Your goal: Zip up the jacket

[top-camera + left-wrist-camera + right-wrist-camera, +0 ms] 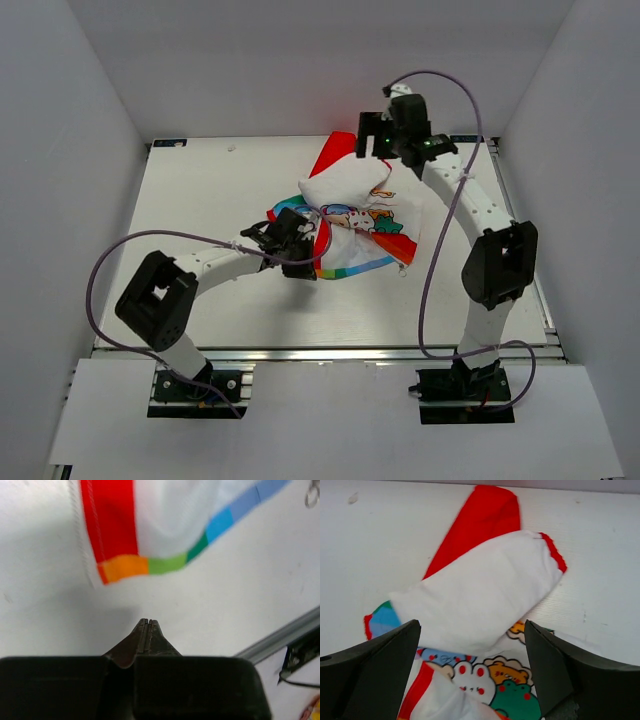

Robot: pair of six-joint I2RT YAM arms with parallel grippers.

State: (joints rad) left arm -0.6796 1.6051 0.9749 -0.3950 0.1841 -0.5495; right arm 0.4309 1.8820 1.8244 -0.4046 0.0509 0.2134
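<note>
The jacket lies crumpled in the middle of the table, red hood at the back, a white sleeve folded across it, cartoon print and rainbow hem toward the front. My left gripper is at the jacket's left edge; in the left wrist view its jaws are pressed together with nothing between them, and the rainbow hem lies just beyond. My right gripper hovers above the jacket's back end, wide open and empty. In the right wrist view the white sleeve, red hood and cartoon print show between its fingers.
The white table is walled by grey panels on three sides. A metal rail runs along the front edge, also seen in the left wrist view. Purple cables loop from both arms.
</note>
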